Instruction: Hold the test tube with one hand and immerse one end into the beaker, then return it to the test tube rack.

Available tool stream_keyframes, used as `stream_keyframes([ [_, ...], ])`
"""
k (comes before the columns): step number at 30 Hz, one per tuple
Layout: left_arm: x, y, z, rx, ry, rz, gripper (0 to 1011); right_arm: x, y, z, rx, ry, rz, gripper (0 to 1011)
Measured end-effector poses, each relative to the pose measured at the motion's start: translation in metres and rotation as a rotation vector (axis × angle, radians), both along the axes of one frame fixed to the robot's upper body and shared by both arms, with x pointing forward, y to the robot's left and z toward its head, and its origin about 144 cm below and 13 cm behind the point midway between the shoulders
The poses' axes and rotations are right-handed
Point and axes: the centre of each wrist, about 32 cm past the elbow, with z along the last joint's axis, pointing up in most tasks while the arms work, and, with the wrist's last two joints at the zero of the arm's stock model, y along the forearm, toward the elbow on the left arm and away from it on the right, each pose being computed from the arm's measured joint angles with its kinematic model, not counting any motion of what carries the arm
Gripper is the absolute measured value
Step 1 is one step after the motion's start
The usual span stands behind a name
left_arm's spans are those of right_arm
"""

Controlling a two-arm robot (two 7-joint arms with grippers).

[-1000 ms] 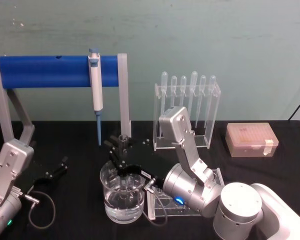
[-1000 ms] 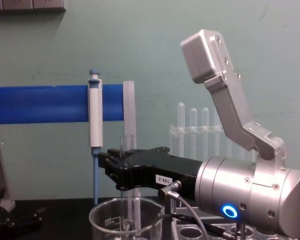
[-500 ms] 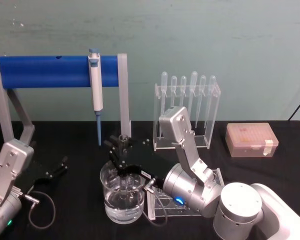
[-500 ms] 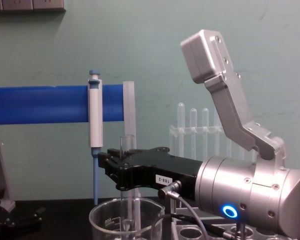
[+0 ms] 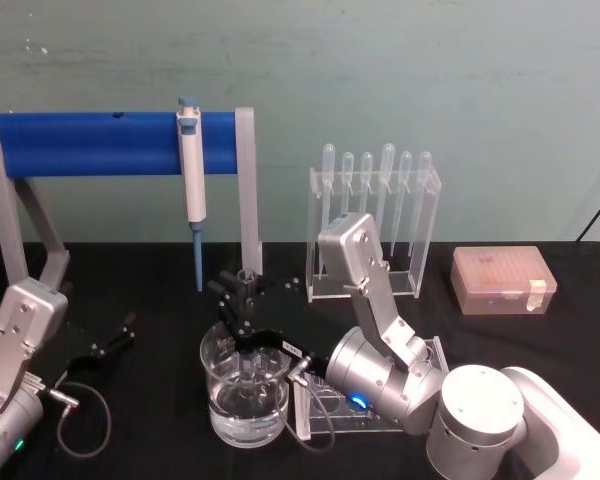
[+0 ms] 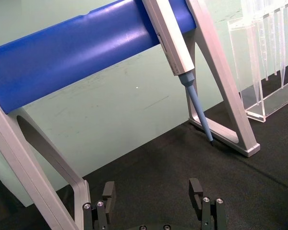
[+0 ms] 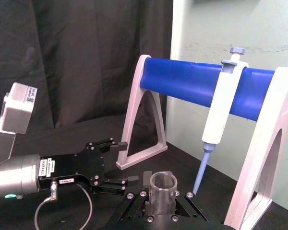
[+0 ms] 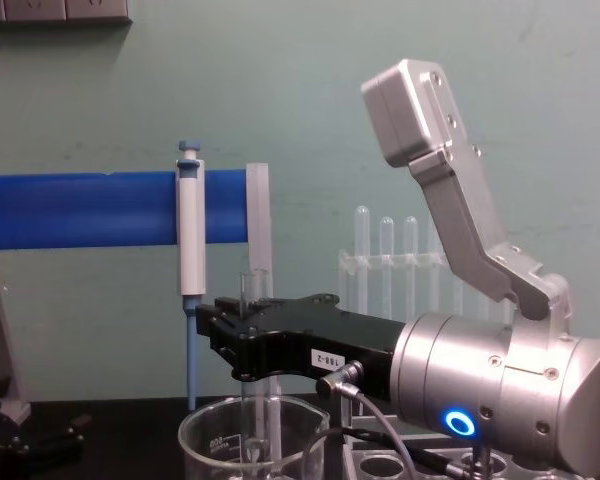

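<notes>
Chest view: the test tube (image 8: pixel 251 288) stands upright, its open rim above the black jaws and its rounded end down inside the beaker (image 8: pixel 208 440), which suggests the immersion step is in hand. The right gripper (image 8: pixel 242 340) pinches the tube near its upper part from both sides, a hold that keeps the gripper above the beaker's rim. The test tube rack (image 5: pixel 310 410) lies just beside the beaker, under the right arm, for a short return. The left gripper (image 6: pixel 152 191) is idle, spread, low over the surface (image 5: pixel 160 290) at the robot's left.
</notes>
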Motion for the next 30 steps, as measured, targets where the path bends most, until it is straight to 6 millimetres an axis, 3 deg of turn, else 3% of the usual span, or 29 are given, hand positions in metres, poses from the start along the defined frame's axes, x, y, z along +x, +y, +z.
stream_keyframes([
  [20, 0.0, 0.0, 0.0, 0.0, 0.0, 0.0, 1000, 0.0, 0.0, 0.0, 0.001, 0.0, -0.001, 136],
  [30, 0.0, 0.0, 0.0, 0.0, 0.0, 0.0, 1000, -0.004, -0.003, 0.025, 0.022, -0.052, 0.011, 136],
])
